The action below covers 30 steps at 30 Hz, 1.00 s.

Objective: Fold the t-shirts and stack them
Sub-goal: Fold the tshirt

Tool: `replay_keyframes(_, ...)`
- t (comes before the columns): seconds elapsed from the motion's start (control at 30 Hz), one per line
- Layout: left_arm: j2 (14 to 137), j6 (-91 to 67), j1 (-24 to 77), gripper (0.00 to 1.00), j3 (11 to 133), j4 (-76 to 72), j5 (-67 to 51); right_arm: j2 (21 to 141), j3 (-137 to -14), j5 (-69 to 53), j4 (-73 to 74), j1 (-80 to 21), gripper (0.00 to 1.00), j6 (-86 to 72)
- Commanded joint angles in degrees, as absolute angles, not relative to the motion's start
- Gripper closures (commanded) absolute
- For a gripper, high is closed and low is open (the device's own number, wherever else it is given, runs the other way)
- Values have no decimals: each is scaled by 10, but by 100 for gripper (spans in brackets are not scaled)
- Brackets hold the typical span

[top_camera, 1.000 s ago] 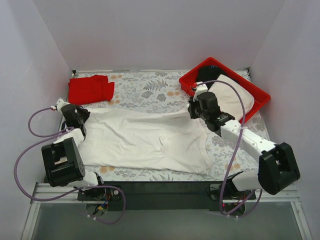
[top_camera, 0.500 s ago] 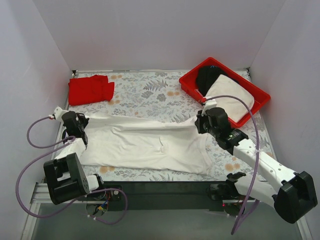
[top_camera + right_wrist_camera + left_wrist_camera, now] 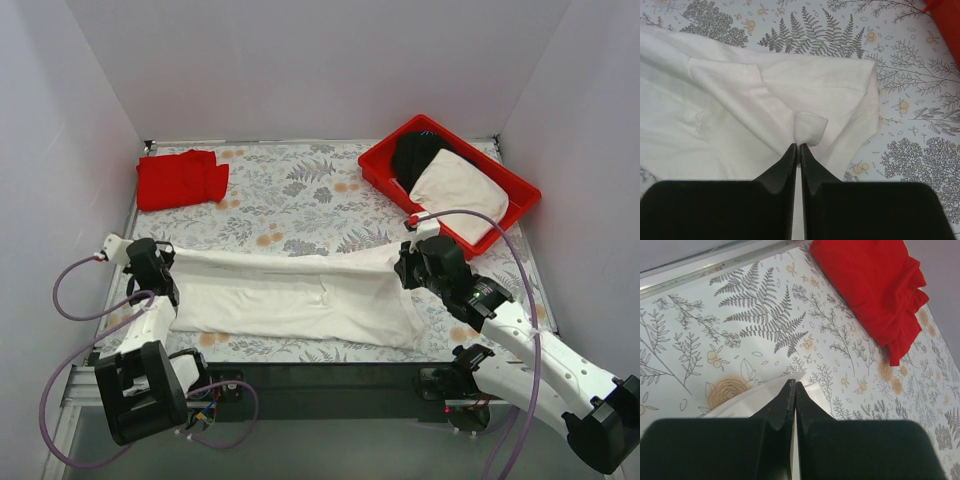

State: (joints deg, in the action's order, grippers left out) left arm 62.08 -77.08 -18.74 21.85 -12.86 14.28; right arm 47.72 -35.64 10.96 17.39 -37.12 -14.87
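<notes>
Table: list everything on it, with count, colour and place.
white t-shirt: 1, white, stretched across the near half of the table
red t-shirt: 1, red, roughly folded, far left corner
tray: 1, red, far right corner
off-white garment: 1, off-white, folded in the tray
black garment: 1, black, in the tray behind the off-white garment
left gripper: 1, black, shut on the white t-shirt's left end
right gripper: 1, black, shut on its right end
</notes>
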Motion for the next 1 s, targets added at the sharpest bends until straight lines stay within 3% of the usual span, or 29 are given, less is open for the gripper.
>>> replay_keyframes(0.0,587,-787,-188,100,207,-99,209,461,-349,124,202,-383,99,-160)
replay_keyframes(0.43,518,-845,-189,98,155,-54,307,458,-326,167,241,-408,99,-183)
replay_keyframes(0.47,505,-850,-189,76,149,-48,312,455,-326,166,243,-409,99,-184)
replay_keyframes(0.6,460,-873,-188,30,141,-10,338,454,-329,164,254,-410,99,-186)
replay_keyframes(0.63,451,-874,-189,26,139,-8,347,454,-330,165,257,-410,97,-187)
replay_keyframes(0.67,438,-875,-188,23,141,-5,350,453,-331,165,263,-411,85,-191)
replay_keyframes(0.77,431,-865,-189,21,165,12,345,442,-342,168,271,-416,69,-192)
replay_keyframes(0.97,462,-848,-183,21,176,-41,263,444,-362,178,256,-419,59,-183)
